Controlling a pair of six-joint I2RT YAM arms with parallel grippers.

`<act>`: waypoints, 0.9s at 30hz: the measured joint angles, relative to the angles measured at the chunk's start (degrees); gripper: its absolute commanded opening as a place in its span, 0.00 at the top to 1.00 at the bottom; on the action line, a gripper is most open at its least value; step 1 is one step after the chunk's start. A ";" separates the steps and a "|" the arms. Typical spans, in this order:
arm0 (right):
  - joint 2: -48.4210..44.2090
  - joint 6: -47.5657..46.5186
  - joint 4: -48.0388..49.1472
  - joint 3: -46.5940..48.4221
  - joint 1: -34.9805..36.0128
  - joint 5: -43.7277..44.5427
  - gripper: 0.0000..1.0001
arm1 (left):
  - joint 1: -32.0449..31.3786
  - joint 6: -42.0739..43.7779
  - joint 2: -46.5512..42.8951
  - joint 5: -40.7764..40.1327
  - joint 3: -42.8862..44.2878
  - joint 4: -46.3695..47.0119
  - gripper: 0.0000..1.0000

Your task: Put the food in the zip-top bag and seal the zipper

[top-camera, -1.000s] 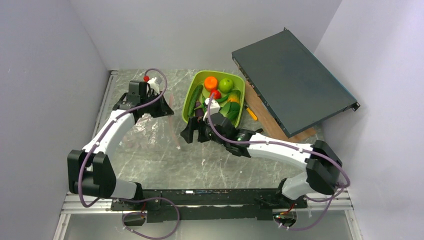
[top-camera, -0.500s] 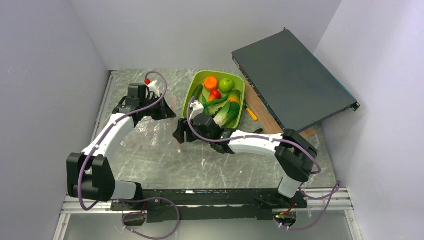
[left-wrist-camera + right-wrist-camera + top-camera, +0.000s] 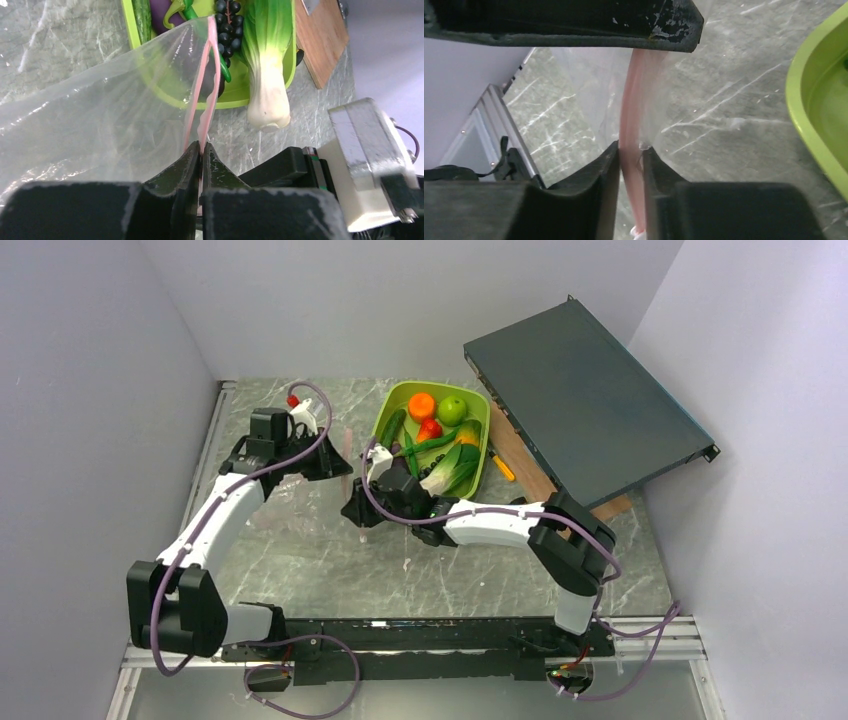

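The clear zip-top bag point(image 3: 100, 115) hangs between my two grippers left of the tray, its pink zipper point(image 3: 207, 75) held up on edge. My left gripper point(image 3: 201, 145) is shut on one end of the strip. My right gripper point(image 3: 630, 147) has its fingers close on either side of the zipper point(image 3: 630, 100) at the other end, about to grip it. From above, the left gripper point(image 3: 335, 465) and right gripper point(image 3: 355, 512) face each other. The food lies in the lime-green tray point(image 3: 381, 430): orange point(image 3: 421, 405), green apple point(image 3: 452, 410), red pepper point(image 3: 430, 428), leek point(image 3: 267, 75), grapes point(image 3: 227, 20), cucumber point(image 3: 141, 15).
A dark flat case point(image 3: 585, 410) leans over a wooden board point(image 3: 525, 465) right of the tray. An orange-handled screwdriver point(image 3: 503, 468) lies between them. Grey walls close in the marbled table on the left, back and right.
My right arm swung left from the tray to the bag's mouth, and its jaws narrowed from wide open onto the pink strip. The left gripper kept its hold and barely moved.
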 measured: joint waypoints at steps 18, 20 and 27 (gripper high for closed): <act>-4.50 1.49 2.99 -4.07 -0.42 -2.23 1.00 | 0.00 9.68 -13.66 -3.96 1.55 -1.66 0.47; -6.16 1.57 4.50 -5.55 -0.68 -2.91 1.00 | 0.00 11.08 -12.96 -4.90 3.50 -2.67 0.52; -7.32 1.64 8.02 -7.43 -1.07 -4.83 1.00 | -0.07 13.97 -9.16 -4.39 1.25 -2.56 0.58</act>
